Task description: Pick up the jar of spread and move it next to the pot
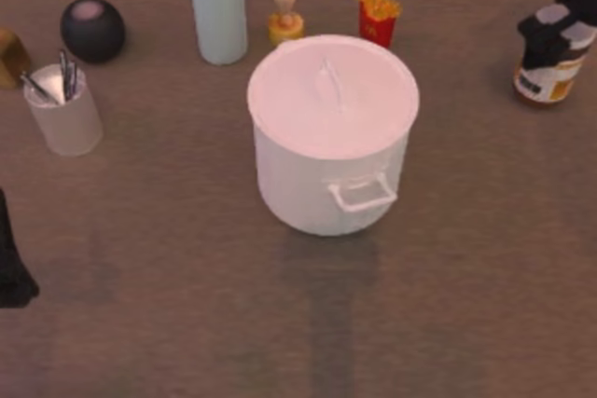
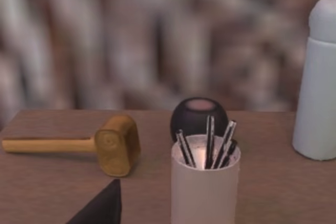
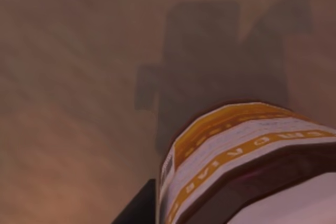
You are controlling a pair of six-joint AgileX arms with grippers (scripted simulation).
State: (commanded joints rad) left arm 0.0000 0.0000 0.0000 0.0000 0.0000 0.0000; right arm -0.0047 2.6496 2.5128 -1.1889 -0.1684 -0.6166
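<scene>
With right gripper atop it, jar of spread sits between jaws.

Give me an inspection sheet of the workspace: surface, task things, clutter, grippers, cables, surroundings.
Surface: brown wood-grain table, bare in front.
Job's things: small dark-brown jar of spread with orange-and-white label at the far right, tilted; large white lidded stockpot mid-table, well apart from it.
Clutter: tall pale-blue cylinder, black sphere, translucent white cup with pens, yellow wooden stamp, red fries carton, wooden mallet at the left edge.
Grippers: right gripper is over the jar's lid, apparently gripping it; left gripper parked at the left edge.
Cables: nothing seen.
Surroundings: blurred backdrop.
</scene>
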